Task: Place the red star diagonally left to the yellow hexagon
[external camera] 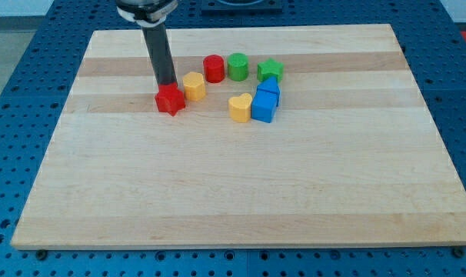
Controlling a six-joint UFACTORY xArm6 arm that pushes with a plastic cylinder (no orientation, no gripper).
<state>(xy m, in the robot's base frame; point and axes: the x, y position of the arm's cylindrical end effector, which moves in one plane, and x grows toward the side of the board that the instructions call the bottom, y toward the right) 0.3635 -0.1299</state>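
The red star [170, 100] lies on the wooden board [241, 192], just left of and slightly below the yellow hexagon [194, 85], almost touching it. My tip [166, 85] stands right at the star's top edge, touching or nearly touching it, with the rod rising toward the view's top. The hexagon is immediately to the right of the tip.
A red cylinder [213, 68] and a green cylinder [237, 66] stand right of the hexagon, then a green star [270, 71]. Below them lie a yellow heart [239, 108] and two blue blocks [267, 88] [264, 107], close together.
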